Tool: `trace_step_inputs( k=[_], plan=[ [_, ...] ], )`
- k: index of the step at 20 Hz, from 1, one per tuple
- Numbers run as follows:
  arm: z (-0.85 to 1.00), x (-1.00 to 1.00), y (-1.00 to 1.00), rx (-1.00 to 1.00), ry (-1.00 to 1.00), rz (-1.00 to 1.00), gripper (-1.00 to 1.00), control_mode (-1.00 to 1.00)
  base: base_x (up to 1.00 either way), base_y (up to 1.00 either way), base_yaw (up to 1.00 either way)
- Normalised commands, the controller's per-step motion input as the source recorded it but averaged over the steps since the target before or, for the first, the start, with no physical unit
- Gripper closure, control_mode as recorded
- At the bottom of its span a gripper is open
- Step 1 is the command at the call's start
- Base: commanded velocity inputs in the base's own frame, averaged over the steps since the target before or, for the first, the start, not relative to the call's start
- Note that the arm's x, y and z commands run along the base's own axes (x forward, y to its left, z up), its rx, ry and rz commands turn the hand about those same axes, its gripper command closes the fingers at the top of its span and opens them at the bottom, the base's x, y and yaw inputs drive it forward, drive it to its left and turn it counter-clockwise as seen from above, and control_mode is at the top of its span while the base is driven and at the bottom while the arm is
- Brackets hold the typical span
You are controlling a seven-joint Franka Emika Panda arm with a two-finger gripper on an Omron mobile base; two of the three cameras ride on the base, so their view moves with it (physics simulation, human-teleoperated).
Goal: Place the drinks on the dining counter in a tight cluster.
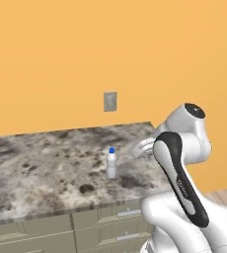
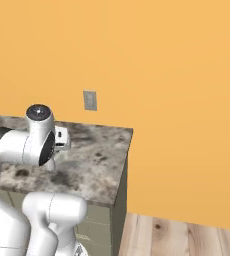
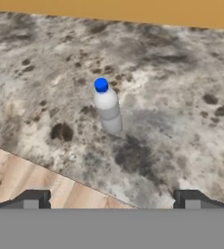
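A small white bottle with a blue cap [image 3: 107, 108] stands upright on the speckled granite dining counter [image 3: 182, 121], a little in from its front edge. In the left base view the same bottle [image 1: 111, 164] sits near the middle of the counter [image 1: 41, 168]. My gripper [image 3: 111, 200] hovers above and in front of the bottle, open, its two dark fingertips [image 3: 32, 199] far apart with nothing between them. My white hand [image 1: 143, 147] hangs just right of the bottle, partly behind my arm. The amber juice jug and the green glass bottle are out of view.
An orange wall with a grey outlet plate [image 1: 110, 101] rises behind the counter. Olive-grey drawers with bar handles [image 1: 128, 213] front it. The counter ends at a corner [image 2: 129, 131] on the right, and wooden floor [image 2: 177, 235] lies beyond.
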Motion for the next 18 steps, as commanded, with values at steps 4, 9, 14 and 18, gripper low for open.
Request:
trace_step_inputs(
  k=[4, 9, 14, 18],
  plan=[
    [0.00, 0.00, -0.08, 0.14, 0.00, 0.49, -1.00, -1.00, 0.00, 0.00, 0.00],
    [0.00, 0.00, -0.02, 0.11, 0.00, 0.49, -1.00, -1.00, 0.00, 0.00, 0.00],
    [0.00, 0.04, 0.00, 0.11, -0.08, 0.46, -1.00, -1.00, 0.00, 0.00, 0.00],
    [-0.02, 0.00, 0.00, 0.14, -0.12, 0.40, -1.00, -1.00, 0.00, 0.00, 0.00]
  ],
)
